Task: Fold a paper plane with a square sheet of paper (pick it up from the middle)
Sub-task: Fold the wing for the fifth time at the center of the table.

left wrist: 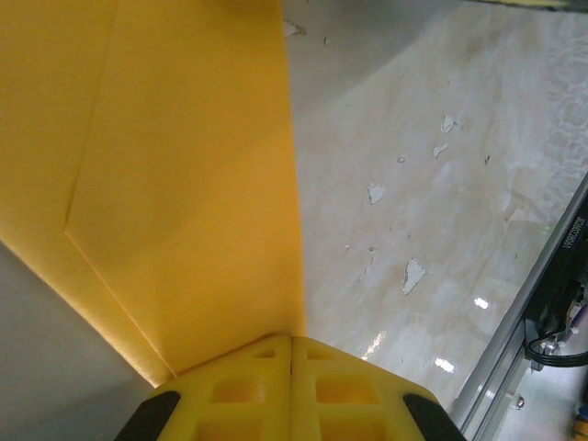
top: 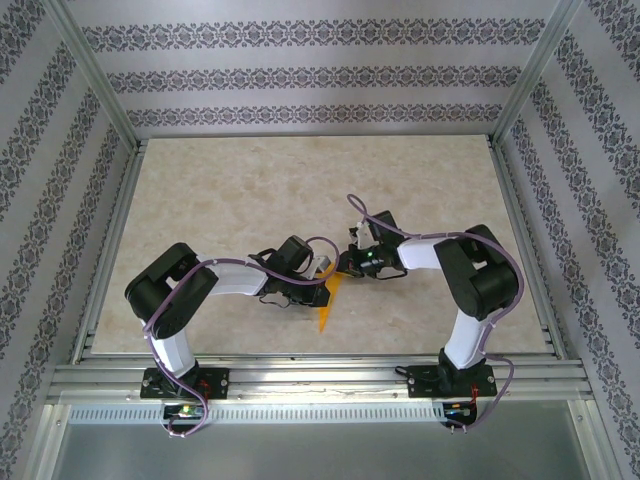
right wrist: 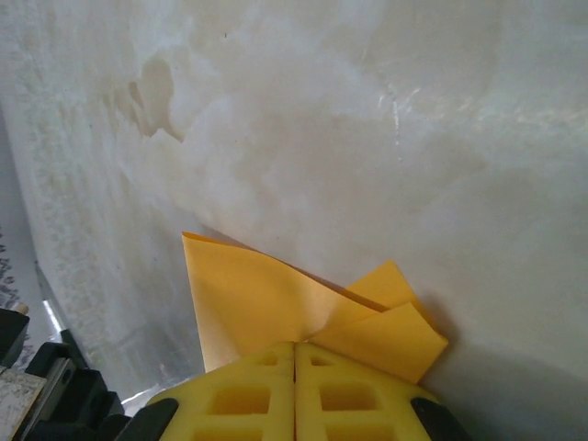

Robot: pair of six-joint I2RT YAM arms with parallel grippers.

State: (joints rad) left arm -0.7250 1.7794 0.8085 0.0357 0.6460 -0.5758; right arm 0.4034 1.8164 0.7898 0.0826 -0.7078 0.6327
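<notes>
Marbled beige table (top: 250, 190) spreads under both arms, which meet near its middle. The left gripper (top: 322, 275) is pinched fully shut on the orange paper (top: 328, 305), a narrow creased fold that runs forward from its yellow fingers (left wrist: 239, 390). The right gripper (top: 347, 264) is likewise clamped shut on a crumpled corner just beside it. The fold's long axis runs from both grippers toward the near edge. Its free tip points at the bases and lies nearer the left arm.
</notes>
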